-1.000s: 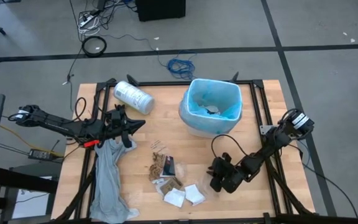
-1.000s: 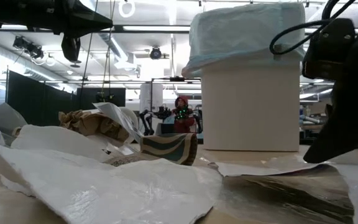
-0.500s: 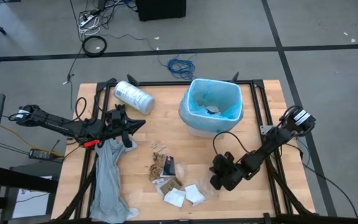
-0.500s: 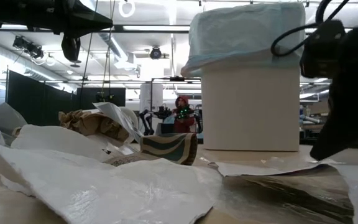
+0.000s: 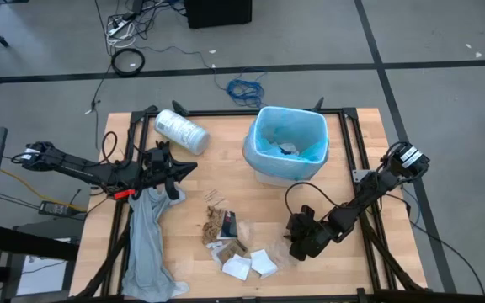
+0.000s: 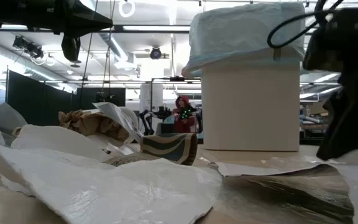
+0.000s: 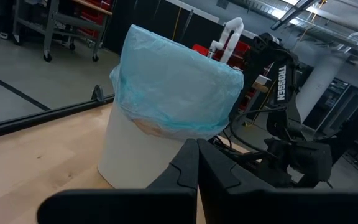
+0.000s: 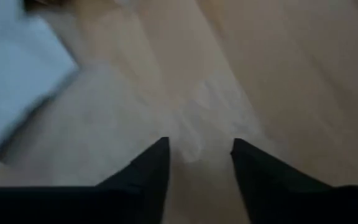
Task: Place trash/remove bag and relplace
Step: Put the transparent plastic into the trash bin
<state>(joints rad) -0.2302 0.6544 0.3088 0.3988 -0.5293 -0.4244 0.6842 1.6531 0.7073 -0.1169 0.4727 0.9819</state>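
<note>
The white bin (image 5: pixel 268 172) stands at the far middle of the table, lined with the light-blue bag (image 5: pixel 263 126), whose rim folds over the bin's edge (image 7: pixel 173 87). Some scraps lie inside it. The trash lies near the front: brown wrappers (image 5: pixel 215 225), a black-and-white packet (image 5: pixel 229 224), white papers (image 5: pixel 236 268) and clear film (image 5: pixel 281 252). My right gripper (image 5: pixel 295 250) slants down over the film with its fingers open (image 8: pixel 199 149). My left gripper (image 5: pixel 190 167) is shut and level, pointing at the bin (image 7: pixel 197 168), with nothing between its fingers. My right gripper's open fingers (image 8: pixel 157 155) slant down from the table's right over the clear film (image 8: pixel 197 118), which lies flat on the wood. Whether the tips touch it I cannot tell.
A long limp grey cloth (image 5: pixel 148 244) lies along the table's left side below my left arm. A white printed roll (image 5: pixel 181 131) lies at the far left. Bare wood shows to the right of the bin and along the right edge. Cables lie on the floor beyond the table.
My right gripper has risen a little above the clear film and rolled slightly, staying near the same spot. The scraps, the bin and my left arm have kept still.
</note>
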